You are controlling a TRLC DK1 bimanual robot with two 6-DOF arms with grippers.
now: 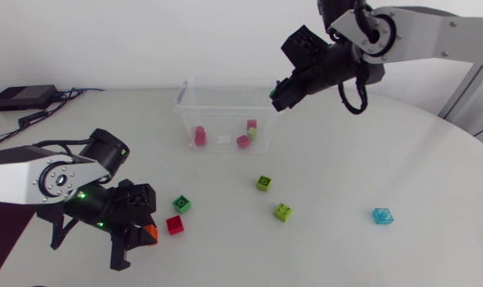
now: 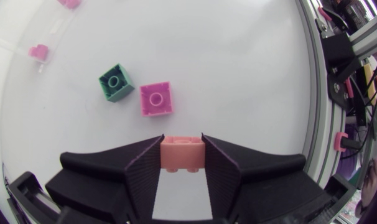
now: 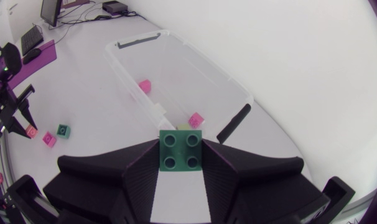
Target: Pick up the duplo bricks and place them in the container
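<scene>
head view: left arm low at the near left of the tabletop (image 1: pixel 385 143). left claw (image 2: pixel 182 142) closed on an orange brick (image 2: pixel 183 157), one finger on each side. cannot tell whether the brick is lifted off the surface. just ahead of this claw lie a red brick (image 1: pixel 175 225) and a green brick (image 1: pixel 182 204), near each other, not touching.

right claw (image 3: pixel 181 143) grips a dark green brick (image 3: pixel 181 152), held up at the right end of the clear container (image 1: pixel 180 102).

in the container: a pink brick (image 1: pixel 200 135) towards the left, a second pink brick (image 1: pixel 243 141) towards the right.

loose on the tabletop: a lime brick (image 1: pixel 264 182), a second lime brick (image 1: pixel 283 212) nearer the front, and a blue brick (image 1: pixel 382 215) well apart to the right.
</scene>
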